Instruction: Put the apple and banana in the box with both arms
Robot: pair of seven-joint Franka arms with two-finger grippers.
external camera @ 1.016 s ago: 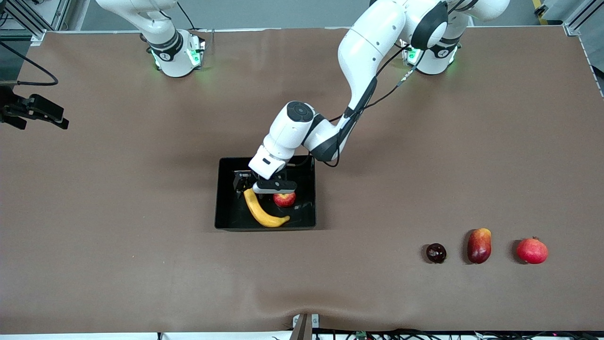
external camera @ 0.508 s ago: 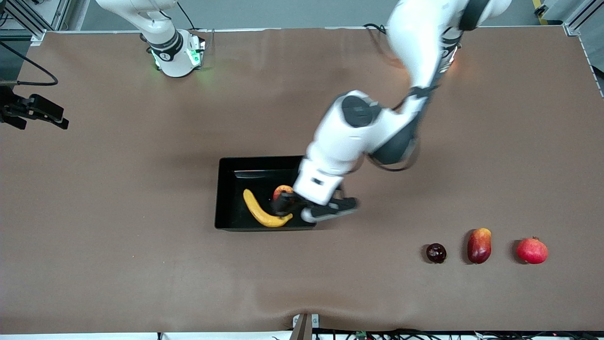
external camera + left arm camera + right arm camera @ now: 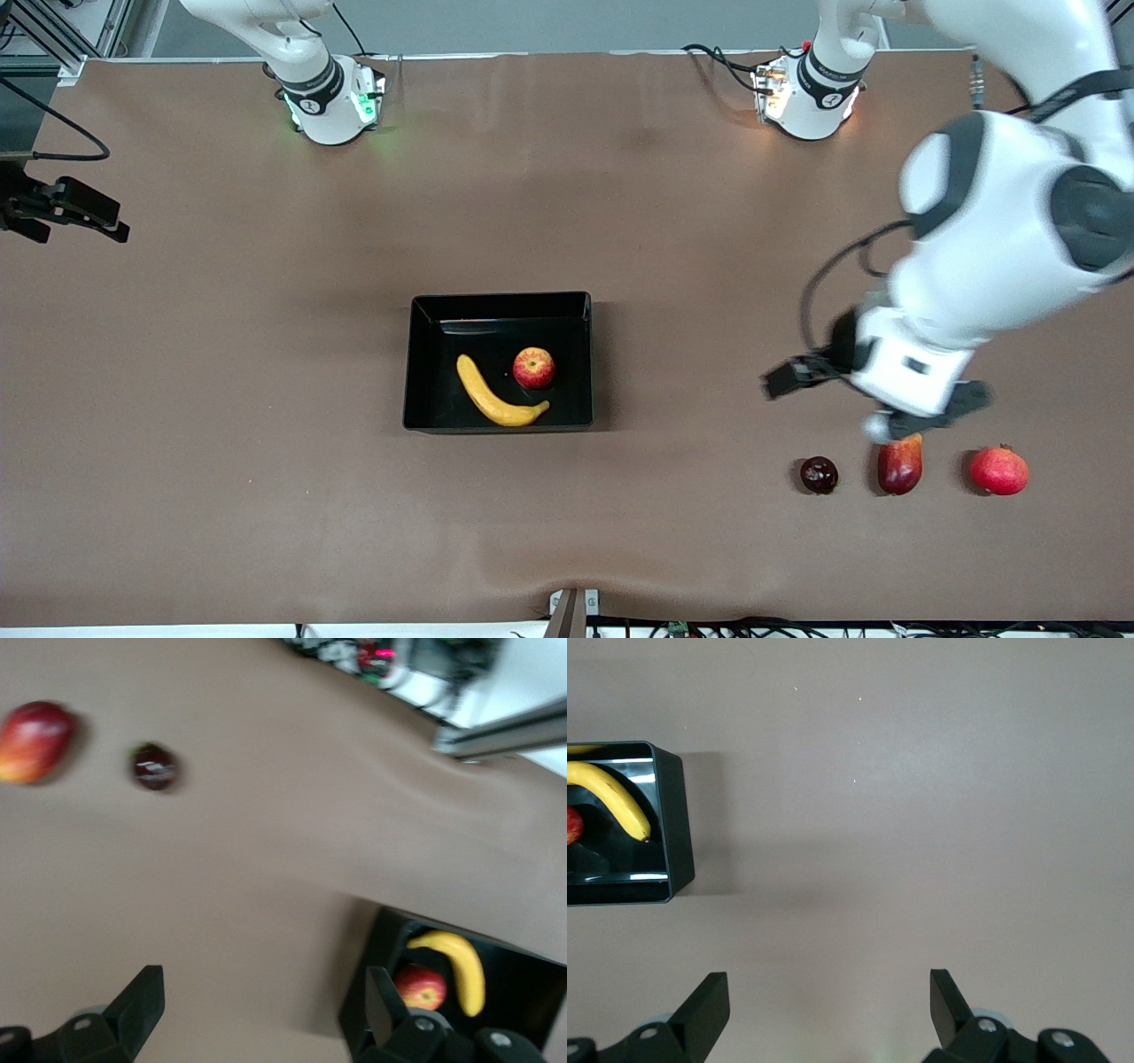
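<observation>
The brown desk [image 3: 266,399] carries the black box [image 3: 425,416] mid-surface, and a plum [image 3: 819,475], mango [image 3: 899,468] and pomegranate [image 3: 998,470] in a row.

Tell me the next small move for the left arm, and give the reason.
Probably just retract and park. The apple and banana both already lie in the box, and the left gripper is open and empty over bare table near the leftover fruits. The right gripper waits, open.

Robotics lab: two Franka arm bases [image 3: 332,106] bolted along worktop's top edge, brown mat [image 3: 221,399], aluminium framing [image 3: 1085,35] at corners, cables [image 3: 709,627] along bottom edge.
</observation>
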